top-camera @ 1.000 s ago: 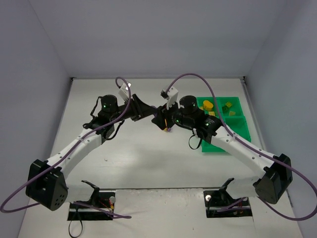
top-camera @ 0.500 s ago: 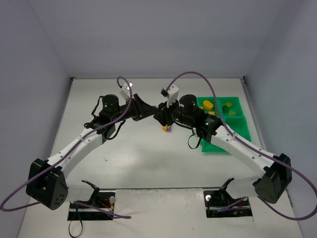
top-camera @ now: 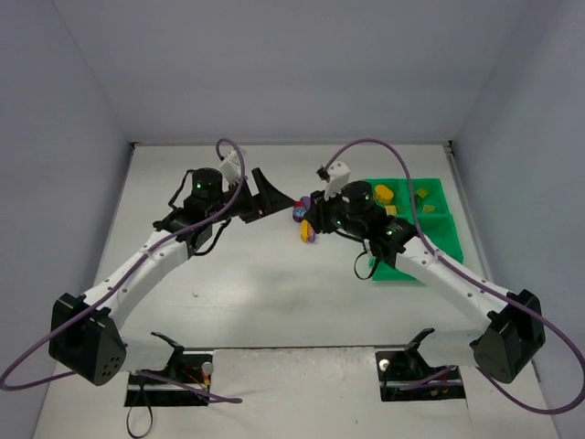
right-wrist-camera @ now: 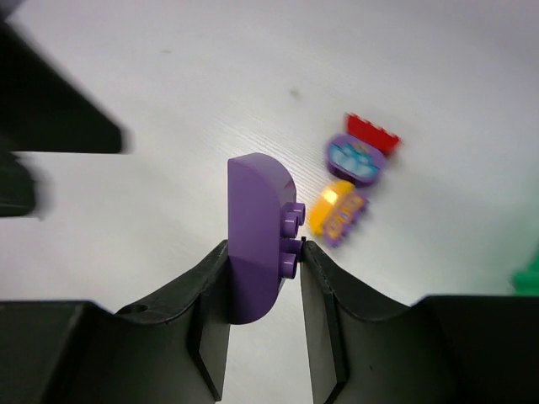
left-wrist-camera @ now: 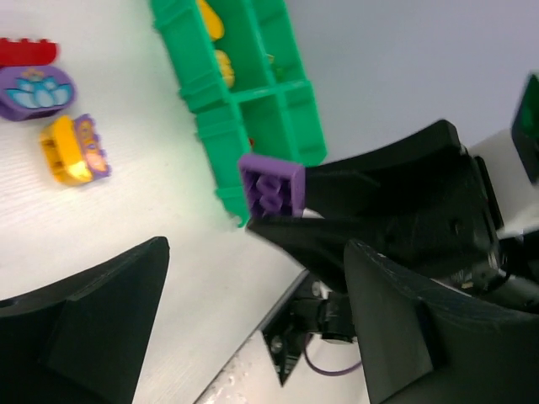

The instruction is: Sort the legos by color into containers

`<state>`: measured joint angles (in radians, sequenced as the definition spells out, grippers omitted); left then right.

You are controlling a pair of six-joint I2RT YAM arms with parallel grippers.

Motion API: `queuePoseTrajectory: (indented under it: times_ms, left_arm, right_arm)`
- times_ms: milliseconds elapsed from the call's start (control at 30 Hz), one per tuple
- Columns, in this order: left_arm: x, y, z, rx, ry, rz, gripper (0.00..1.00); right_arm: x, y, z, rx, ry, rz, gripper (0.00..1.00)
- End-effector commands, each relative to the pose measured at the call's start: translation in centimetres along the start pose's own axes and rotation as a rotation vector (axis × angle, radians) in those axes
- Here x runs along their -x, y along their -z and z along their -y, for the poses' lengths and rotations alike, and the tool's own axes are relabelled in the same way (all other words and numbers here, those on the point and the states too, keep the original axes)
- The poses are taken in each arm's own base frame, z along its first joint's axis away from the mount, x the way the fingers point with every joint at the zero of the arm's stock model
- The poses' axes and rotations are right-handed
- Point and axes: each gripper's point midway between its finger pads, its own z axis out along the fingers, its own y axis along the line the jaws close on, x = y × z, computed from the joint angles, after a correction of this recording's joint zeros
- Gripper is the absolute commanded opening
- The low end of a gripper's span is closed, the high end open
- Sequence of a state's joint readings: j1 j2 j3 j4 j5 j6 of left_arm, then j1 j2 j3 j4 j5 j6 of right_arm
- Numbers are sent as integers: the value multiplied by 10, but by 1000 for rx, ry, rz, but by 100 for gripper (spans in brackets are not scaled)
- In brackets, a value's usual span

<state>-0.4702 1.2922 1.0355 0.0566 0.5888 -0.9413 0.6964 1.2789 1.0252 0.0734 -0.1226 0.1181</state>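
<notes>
— Where's the purple brick?
— Clamped upright in your right claw, left of the green tray.
— And your left claw?
— Fingers apart, gripping nothing. Three loose bricks lie together between the claws; bare table spreads toward the arm bases.

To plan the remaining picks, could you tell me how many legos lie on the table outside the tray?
3, clustered together: a red brick, a purple oval piece, a yellow-and-purple piece. Others may be hidden.
</notes>
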Motion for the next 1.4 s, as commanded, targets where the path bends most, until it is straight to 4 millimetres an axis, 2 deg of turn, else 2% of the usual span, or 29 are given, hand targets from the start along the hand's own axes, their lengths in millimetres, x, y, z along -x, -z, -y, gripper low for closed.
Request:
queuePoseTrajectory:
  times_ms: [0,33,67,100,167,200,300,333,400,433,500,600,633,667,700,733,800,833,933,1067,1133,1167,1200,1233,1267,1300,1367]
  left_arm:
    - [26,18,3,87,-100,88,78]
    - [31,23,-8,143,-98,108,79]
    - [33,28,-10,163,-119,122,79]
    - [34,33,-16,191,-124,128,79]
    - [41,44,-24,240,-161,161,79]
    - [39,49,-29,266,-170,154,79]
    - [36,61,-38,324,-216,153,79]
    - [36,64,-38,332,-224,153,79]
    - [31,68,-42,345,-238,143,79]
    - [29,69,-43,346,-240,141,79]
    - [26,71,-45,350,-239,137,79]
    - [22,72,-46,342,-235,127,79]
    - [20,71,-46,340,-232,120,79]
    - [19,71,-46,337,-232,117,79]
    - [18,71,-45,334,-231,113,79]
    - [17,72,-45,332,-233,111,79]
    - [17,73,-45,330,-234,113,79]
    - [17,73,-45,330,-237,115,79]
    - [16,74,-43,325,-241,112,79]
    - [13,74,-47,328,-240,107,79]
    - [12,74,-48,329,-240,104,79]
    - [13,73,-48,327,-240,104,79]
    - [11,72,-48,325,-239,99,79]
    - [11,71,-48,322,-239,96,79]
    - [11,71,-48,320,-239,95,79]
    - [11,70,-49,319,-238,92,79]
    - [11,68,-48,315,-236,92,79]
  right_arm:
    - [6,15,61,-203,-194,54,0]
    - [-4,22,79,-276,-241,44,0]
    - [-9,29,98,-356,-281,41,0]
    - [-24,41,123,-456,-358,15,0]
    - [-40,61,151,-574,-433,3,0]
    - [-52,77,176,-651,-509,-2,0]
    - [-84,101,205,-730,-638,-49,0]
    - [-91,118,224,-801,-701,-32,0]
    - [-108,134,237,-864,-749,-47,0]
    - [-114,148,250,-919,-784,-32,0]
    - [-124,162,265,-975,-815,-33,0]
    - [-135,167,278,-1016,-847,-62,2]
    - [-138,167,281,-1018,-859,-70,3]
    - [-140,167,284,-1021,-873,-73,9]
    - [-143,163,286,-1016,-882,-84,15]
    - [-144,162,287,-1015,-888,-87,29]
    - [-144,159,290,-1018,-889,-95,39]
    - [-144,160,291,-1026,-888,-96,48]
    - [-139,162,294,-1034,-871,-85,64]
    - [-123,160,290,-983,-836,-61,68]
    - [-106,157,286,-945,-784,-31,64]
    - [-96,149,279,-892,-756,-21,61]
    - [-83,142,270,-840,-714,-2,56]
    - [-66,125,252,-768,-636,-2,48]
    - [-58,116,242,-736,-599,-2,46]
    - [-49,96,217,-653,-544,-23,45]
    - [-38,76,200,-595,-495,-40,43]
